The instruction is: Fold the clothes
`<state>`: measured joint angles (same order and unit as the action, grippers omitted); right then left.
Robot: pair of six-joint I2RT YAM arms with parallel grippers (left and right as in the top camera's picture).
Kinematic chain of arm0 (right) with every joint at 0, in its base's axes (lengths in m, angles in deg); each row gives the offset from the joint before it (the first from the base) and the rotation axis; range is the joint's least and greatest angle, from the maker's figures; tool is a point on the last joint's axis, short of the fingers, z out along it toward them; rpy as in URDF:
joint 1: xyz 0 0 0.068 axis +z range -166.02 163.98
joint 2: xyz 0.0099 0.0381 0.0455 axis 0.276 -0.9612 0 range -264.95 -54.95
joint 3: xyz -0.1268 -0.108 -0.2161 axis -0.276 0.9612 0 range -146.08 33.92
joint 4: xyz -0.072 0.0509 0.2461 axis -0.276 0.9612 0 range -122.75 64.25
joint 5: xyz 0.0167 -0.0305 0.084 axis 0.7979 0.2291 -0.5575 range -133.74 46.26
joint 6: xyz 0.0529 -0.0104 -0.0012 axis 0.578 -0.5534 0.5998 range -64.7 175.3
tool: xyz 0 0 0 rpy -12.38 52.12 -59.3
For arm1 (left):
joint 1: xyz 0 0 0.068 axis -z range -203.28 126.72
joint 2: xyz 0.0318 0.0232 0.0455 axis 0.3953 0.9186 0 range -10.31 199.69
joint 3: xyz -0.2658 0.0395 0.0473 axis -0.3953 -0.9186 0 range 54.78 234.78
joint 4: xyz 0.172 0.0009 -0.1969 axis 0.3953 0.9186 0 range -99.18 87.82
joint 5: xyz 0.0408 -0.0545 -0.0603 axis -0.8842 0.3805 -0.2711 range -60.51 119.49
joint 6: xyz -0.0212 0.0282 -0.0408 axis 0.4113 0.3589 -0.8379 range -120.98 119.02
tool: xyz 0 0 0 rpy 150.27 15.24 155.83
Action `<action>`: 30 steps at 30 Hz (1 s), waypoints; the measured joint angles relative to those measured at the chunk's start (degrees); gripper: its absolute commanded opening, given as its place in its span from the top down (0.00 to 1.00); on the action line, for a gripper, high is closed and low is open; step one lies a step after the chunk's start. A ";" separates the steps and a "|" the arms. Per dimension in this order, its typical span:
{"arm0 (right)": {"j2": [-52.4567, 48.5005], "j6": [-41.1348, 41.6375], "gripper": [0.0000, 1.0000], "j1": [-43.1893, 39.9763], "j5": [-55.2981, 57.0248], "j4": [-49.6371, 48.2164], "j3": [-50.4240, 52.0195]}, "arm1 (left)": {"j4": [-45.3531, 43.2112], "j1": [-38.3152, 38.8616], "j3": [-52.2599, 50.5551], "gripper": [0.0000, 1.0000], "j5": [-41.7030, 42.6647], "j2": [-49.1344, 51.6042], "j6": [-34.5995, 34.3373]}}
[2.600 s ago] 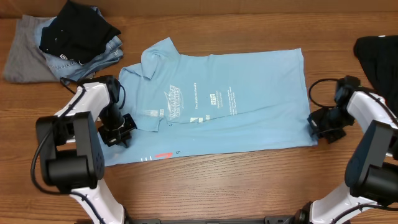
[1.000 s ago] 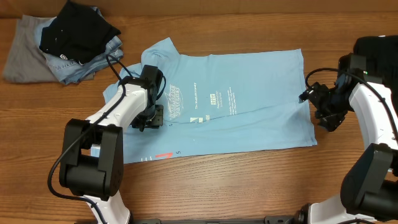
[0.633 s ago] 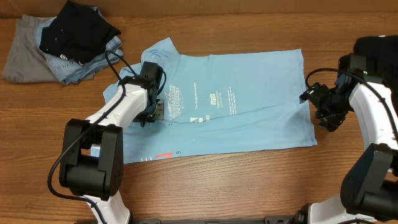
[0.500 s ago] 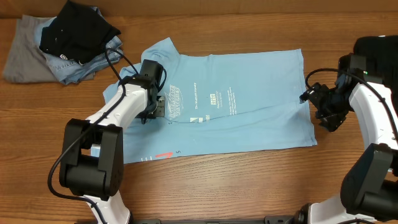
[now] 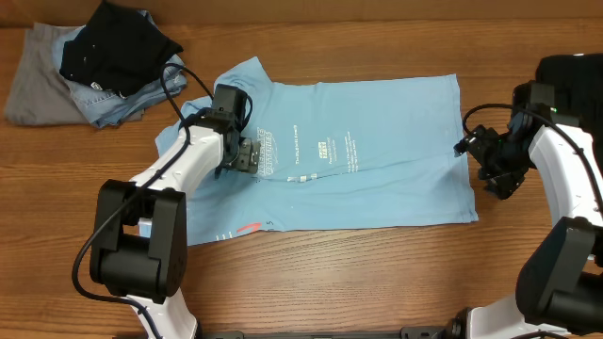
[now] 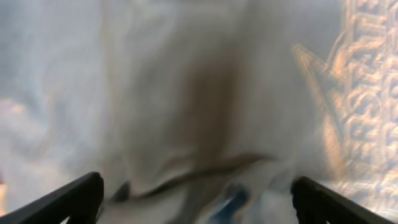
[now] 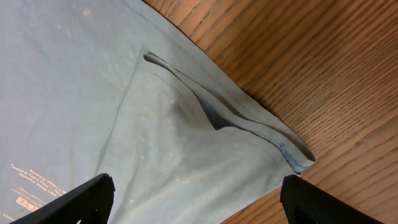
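Blue T-shirt (image 5: pixel 377 169), flat mid-frame: left gripper (image 5: pixel 243 155) over the print and right gripper (image 5: pixel 482 162) at the frame-right hem both gape empty; I should pinch one layer only.

Left wrist view: T-shirt (image 6: pixel 205 93) blurred; black garment (image 5: pixel 570 80) cut off overhead.

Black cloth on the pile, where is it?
In the overhead view, the black cloth tops the clothes pile at the table's far left, just beyond the blue T-shirt and the left claw.
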<state>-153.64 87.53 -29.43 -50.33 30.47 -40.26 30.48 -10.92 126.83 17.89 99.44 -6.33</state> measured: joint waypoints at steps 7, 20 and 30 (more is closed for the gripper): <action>0.00 -0.37 0.10 0.00 0.02 0.00 0.00 | 14.78 0.00 8.09 0.00 -7.85 -0.02 -2.32; 0.00 -0.57 0.10 0.00 0.02 -0.02 0.00 | 29.94 -0.90 12.98 0.59 -3.52 -0.02 -9.94; 0.00 -0.76 0.10 0.02 0.02 0.35 0.00 | 26.29 -6.47 4.44 0.96 2.19 0.00 -12.81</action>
<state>-153.64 86.76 -29.41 -50.31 30.82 -40.26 56.77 -17.39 131.27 20.08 99.44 -19.14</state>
